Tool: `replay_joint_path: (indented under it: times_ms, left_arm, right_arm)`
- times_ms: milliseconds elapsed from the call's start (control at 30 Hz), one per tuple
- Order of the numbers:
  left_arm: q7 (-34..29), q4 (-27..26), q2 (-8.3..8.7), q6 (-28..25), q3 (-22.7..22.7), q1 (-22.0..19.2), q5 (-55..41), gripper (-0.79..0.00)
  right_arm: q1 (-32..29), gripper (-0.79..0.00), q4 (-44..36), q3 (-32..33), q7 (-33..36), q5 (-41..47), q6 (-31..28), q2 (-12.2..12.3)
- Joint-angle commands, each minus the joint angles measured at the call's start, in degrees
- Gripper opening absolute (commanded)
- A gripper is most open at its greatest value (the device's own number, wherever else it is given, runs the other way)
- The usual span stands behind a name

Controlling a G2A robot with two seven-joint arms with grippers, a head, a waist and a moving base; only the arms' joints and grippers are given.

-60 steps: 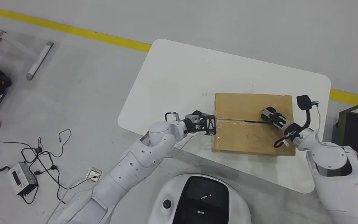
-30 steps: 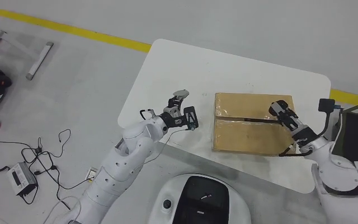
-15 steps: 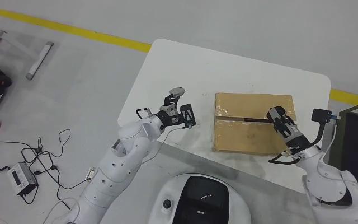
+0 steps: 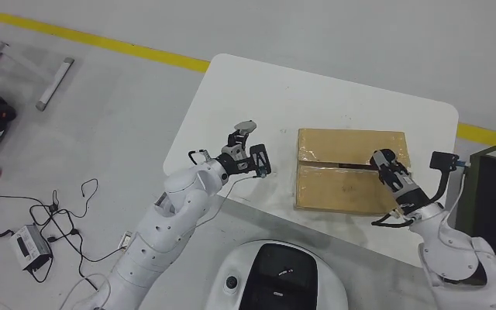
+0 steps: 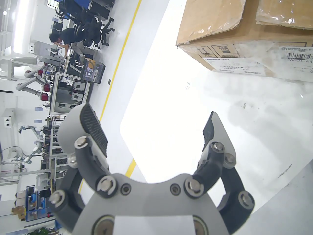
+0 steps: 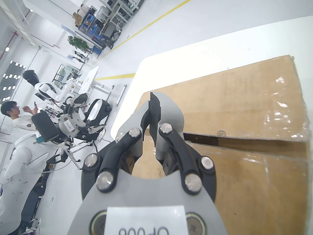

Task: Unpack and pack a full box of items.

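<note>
A brown cardboard box (image 4: 333, 174) lies on the white table (image 4: 256, 101), its two taped top flaps closed with a dark seam between them. My left gripper (image 4: 254, 149) hovers over bare table to the left of the box (image 5: 220, 13), open, with nothing between its fingers (image 5: 94, 127). My right gripper (image 4: 385, 161) is shut above the box's right end, close to the seam (image 6: 244, 143); its pads (image 6: 154, 113) meet with nothing held. The box top (image 6: 232, 94) lies just beneath it.
The table's rounded near-left corner (image 5: 127, 123) lies to the left of the left gripper. A dark cabinet (image 4: 482, 174) stands beside the table's right edge. Cables and a power brick (image 4: 31, 244) lie on the floor at left. A yellow floor line (image 4: 101, 43) runs behind the table.
The left gripper drew back from the box's left side to open table, then held still. The right arm shifted along the box's right end and has settled since half a second ago.
</note>
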Motion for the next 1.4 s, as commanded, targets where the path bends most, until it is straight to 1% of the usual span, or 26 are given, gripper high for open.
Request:
replay_joint_path:
  times_ms: [0, 100, 200, 433, 667, 967, 1033, 1200, 1367]
  left_arm:
    - [0.03, 0.05, -0.01, 0.13, -0.01, 0.12, -0.17, 0.0]
    - [0.11, 1.07, -0.02, 1.18, 0.13, 0.39, -0.11, 0.0]
    - [0.6, 2.38, -0.11, 1.4, 1.01, -0.44, 0.52, 0.0]
    - [1.99, 5.34, -0.22, 0.65, 2.53, -2.67, 1.85, 0.0]
    - [3.06, 7.39, -0.26, 0.45, 2.84, -4.18, 1.82, 0.0]
    - [4.35, 8.84, -0.06, 0.05, 1.94, -5.17, 1.19, 0.0]
    - [4.73, 9.02, -0.01, -0.41, 1.85, -5.3, 0.95, 0.0]
    - [6.38, 9.58, -0.05, -3.7, 2.13, -6.37, -2.06, 0.0]
    - [6.29, 10.17, -0.59, -7.28, 4.83, -8.42, -5.08, 0.0]
  right_arm:
    - [-0.46, -0.785, -0.15, 0.25, 0.69, -0.11, 0.25, 0.0]
    - [-0.54, -0.785, 0.74, 0.11, 2.86, -0.1, 0.77, -0.01]
    - [0.68, -0.785, 3.01, -1.04, 4.16, -0.2, 1.53, -0.15]
    - [4.29, -0.785, 7.86, -3.74, 3.93, -1.73, 4.34, -0.66]
    - [6.47, -0.785, 10.51, -3.2, 4.57, -2.95, 6.53, -0.8]
    - [7.5, -0.785, 13.14, -1.23, 5.4, -3.49, 7.51, -0.79]
    - [7.56, -0.785, 13.11, -0.75, 5.38, -3.56, 7.68, -0.79]
    - [7.39, -0.785, 11.9, 0.16, 5.08, -2.91, 7.35, -0.86]
    - [6.08, -0.785, 9.32, 0.46, 5.32, -3.32, 6.25, -0.9]
